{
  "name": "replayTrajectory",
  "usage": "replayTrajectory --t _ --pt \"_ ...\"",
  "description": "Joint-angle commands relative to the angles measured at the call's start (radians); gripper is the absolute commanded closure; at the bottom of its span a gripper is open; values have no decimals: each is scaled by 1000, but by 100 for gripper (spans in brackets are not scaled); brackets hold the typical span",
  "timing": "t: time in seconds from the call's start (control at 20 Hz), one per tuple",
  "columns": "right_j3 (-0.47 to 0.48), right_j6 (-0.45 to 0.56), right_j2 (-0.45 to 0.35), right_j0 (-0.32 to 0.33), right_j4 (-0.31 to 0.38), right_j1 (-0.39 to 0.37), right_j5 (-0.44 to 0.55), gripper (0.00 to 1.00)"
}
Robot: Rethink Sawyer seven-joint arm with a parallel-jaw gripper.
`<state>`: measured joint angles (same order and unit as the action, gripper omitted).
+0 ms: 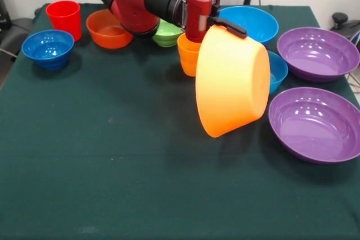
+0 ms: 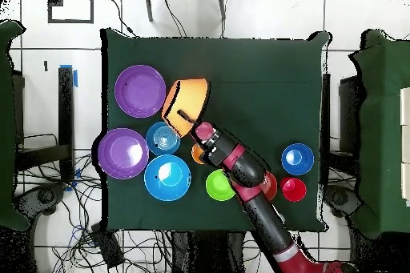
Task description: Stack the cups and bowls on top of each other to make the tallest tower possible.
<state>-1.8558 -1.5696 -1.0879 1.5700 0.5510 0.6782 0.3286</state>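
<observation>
Green table [image 1: 112, 155]: fingers [image 1: 239, 31] clamp tilted yellow-orange bowl [image 1: 230, 82] rim.

The big yellow-orange bowl [image 1: 232, 82] hangs tilted on its side above the bench. The other bowls and cups stand upright, unstacked.

Wide bare green table [image 1: 112, 184] on the camera's side; behind, bowls crowd in: two purple bowls [image 1: 315, 125] at one edge, orange cup [image 1: 188, 54] tucked behind the raised yellow-orange bowl [image 1: 233, 80].
</observation>
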Motion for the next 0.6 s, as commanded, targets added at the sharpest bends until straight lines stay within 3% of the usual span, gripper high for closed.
replayTrajectory --t 0.05,0.3,0.6 --pt "194 337 124 5 4 117 161 100" --pt "184 311 118 -6 33 94 139 100" --pt "205 318 104 -29 17 63 187 100"
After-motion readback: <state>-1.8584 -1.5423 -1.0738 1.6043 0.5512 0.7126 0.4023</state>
